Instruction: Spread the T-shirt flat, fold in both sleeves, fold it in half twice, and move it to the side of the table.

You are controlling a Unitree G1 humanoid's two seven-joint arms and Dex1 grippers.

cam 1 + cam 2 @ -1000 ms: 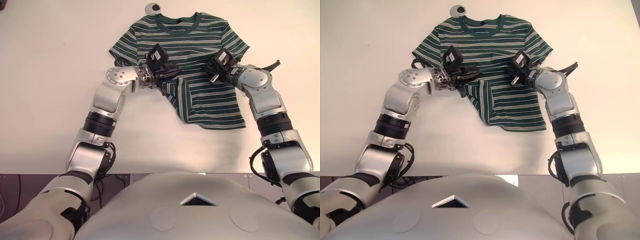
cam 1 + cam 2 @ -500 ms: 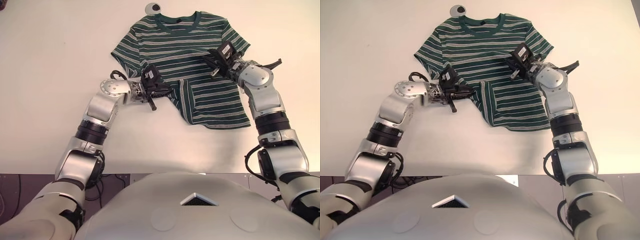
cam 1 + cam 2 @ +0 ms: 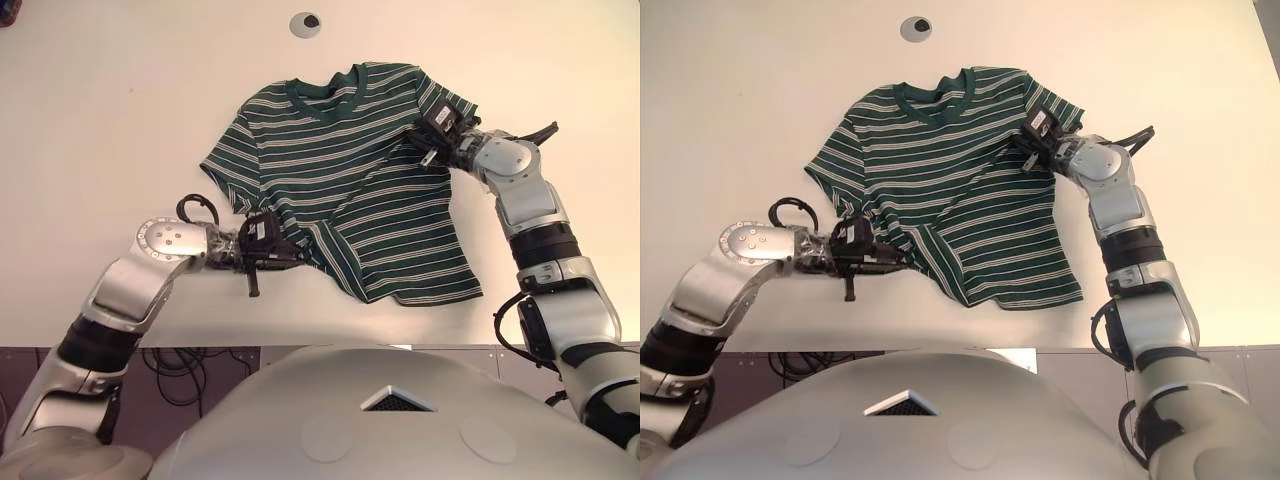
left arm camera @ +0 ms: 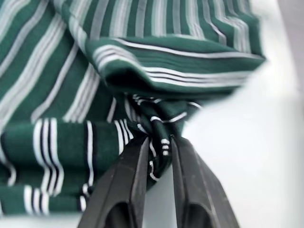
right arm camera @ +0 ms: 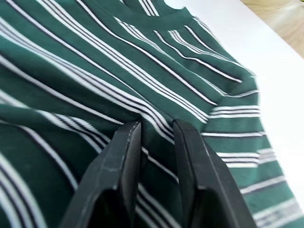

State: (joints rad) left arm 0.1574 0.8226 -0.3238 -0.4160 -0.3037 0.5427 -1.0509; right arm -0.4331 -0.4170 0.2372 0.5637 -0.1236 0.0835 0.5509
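Observation:
A dark green T-shirt [image 3: 340,185] with white stripes lies on the white table [image 3: 120,130], turned askew, its collar toward the far side. My left gripper [image 3: 290,252] is at the shirt's near left corner, shut on a bunched bit of the hem [image 4: 159,126]. My right gripper [image 3: 422,150] sits by the right sleeve, shut on a raised fold of cloth [image 5: 154,121]. The near left part of the shirt is folded over and wrinkled.
A round grey grommet [image 3: 305,22] is set in the table beyond the collar. The table's front edge [image 3: 300,345] runs just below the shirt's hem. Bare table lies to the left and the far right.
My left gripper has pulled the hem corner toward the near left. The whole shirt slid nearer and turned, away from the grommet. The right gripper kept its hold near the sleeve.

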